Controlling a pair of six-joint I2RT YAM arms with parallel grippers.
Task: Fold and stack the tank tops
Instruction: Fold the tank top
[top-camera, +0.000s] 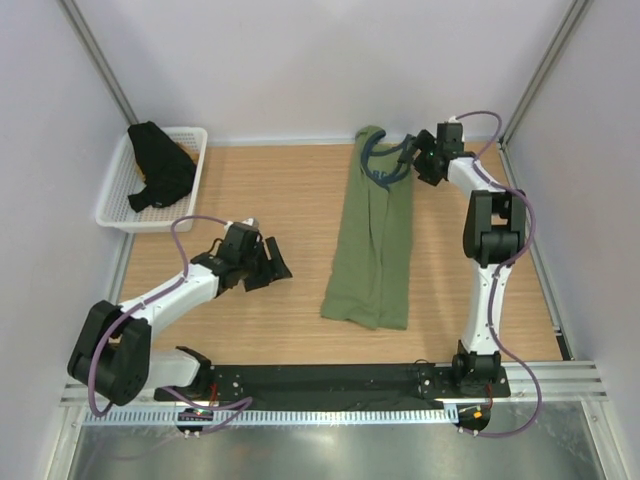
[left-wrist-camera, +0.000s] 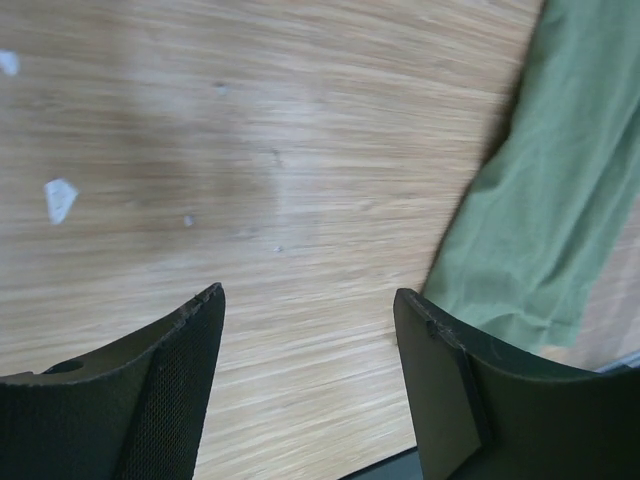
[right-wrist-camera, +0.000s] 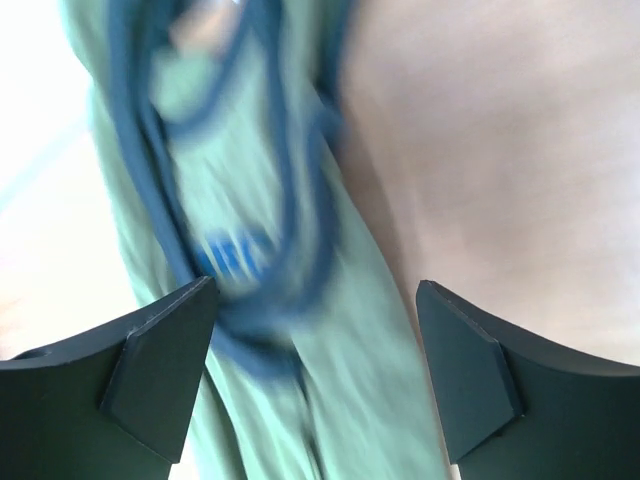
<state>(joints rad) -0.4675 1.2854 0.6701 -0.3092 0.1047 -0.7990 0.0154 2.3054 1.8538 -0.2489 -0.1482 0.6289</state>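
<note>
Olive green cloth tank top (top-camera: 372, 240) half-folded, black cloth tank top (top-camera: 158, 170) crumpled in white mesh basket (top-camera: 192, 150); my left gripper (left-wrist-camera: 308, 298) and right gripper (right-wrist-camera: 316, 288) gape empty.

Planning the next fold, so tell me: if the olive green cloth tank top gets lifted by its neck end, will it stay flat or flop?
Probably floppy: the olive green cloth tank top lies in soft lengthwise folds, so it would likely sag. It looks thin, so probably light. Its navy-trimmed straps may dangle.
</note>
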